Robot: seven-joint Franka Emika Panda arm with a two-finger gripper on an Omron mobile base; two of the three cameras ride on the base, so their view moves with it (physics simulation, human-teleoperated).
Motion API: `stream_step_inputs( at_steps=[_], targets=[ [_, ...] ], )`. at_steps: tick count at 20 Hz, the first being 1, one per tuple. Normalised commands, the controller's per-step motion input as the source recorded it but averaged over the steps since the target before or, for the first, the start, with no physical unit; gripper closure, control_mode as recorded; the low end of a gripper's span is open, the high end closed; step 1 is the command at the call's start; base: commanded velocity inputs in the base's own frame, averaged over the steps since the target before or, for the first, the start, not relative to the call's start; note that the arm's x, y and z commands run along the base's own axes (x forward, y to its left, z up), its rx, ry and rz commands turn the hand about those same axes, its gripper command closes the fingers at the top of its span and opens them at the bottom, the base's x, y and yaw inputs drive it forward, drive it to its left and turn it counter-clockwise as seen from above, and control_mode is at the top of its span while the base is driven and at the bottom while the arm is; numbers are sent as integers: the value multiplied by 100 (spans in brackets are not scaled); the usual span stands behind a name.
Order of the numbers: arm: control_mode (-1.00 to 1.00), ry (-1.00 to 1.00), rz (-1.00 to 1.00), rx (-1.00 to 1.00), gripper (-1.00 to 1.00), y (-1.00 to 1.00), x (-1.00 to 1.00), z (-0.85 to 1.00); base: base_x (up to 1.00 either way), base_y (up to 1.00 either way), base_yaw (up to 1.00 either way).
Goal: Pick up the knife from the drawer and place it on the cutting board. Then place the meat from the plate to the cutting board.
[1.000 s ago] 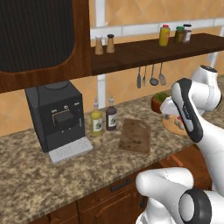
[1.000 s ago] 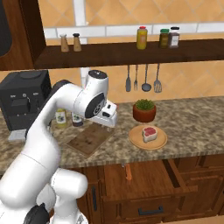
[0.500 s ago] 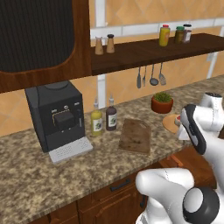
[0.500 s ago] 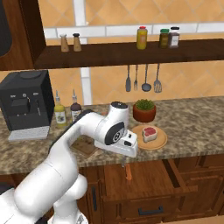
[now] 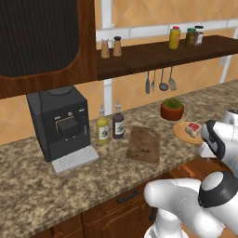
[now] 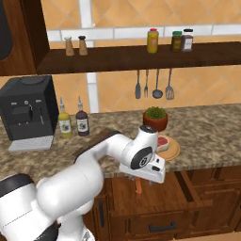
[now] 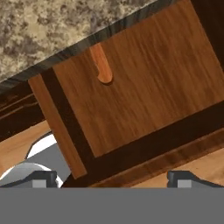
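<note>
The drawer (image 7: 144, 87) stands pulled out below the counter edge, and the hand view looks down into it. The knife (image 7: 101, 65) lies inside; its orange-red handle shows and its blade is hidden under the counter lip. My gripper (image 7: 112, 178) hovers above the drawer, open, with nothing between its fingers. In the right base view the gripper (image 6: 142, 175) hangs just over the knife (image 6: 138, 187) in the drawer (image 6: 174, 195). The cutting board (image 5: 144, 144) lies bare on the counter. The meat (image 5: 193, 128) rests on the plate (image 5: 181, 135) to the board's right.
A potted plant (image 5: 172, 109) stands behind the plate. Two bottles (image 5: 110, 126) and a black coffee machine (image 5: 60, 123) sit left of the board. Metal utensils (image 6: 153, 87) hang under a shelf (image 6: 141, 54) carrying jars.
The arm has swung from above the cutting board to the right and down, past the counter edge, to hover over the open drawer. The gripper has stayed open.
</note>
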Motion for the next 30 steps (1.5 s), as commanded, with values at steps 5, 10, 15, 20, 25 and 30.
stream_step_inputs(
  at_steps=[5,10,15,20,25,30],
  targets=[
    [-100,0,9,0,-100,0,30,-70,0,0,0],
    [-100,0,9,8,-100,-13,14,-80,0,0,0],
    [-100,0,4,10,-100,-13,0,-72,0,0,0],
    [-100,1,5,4,-100,-17,1,-47,0,0,0],
    [-100,9,1,0,-100,-14,-19,-36,0,0,0],
    [-100,6,0,2,-100,-35,-91,-13,0,0,0]
  ],
)
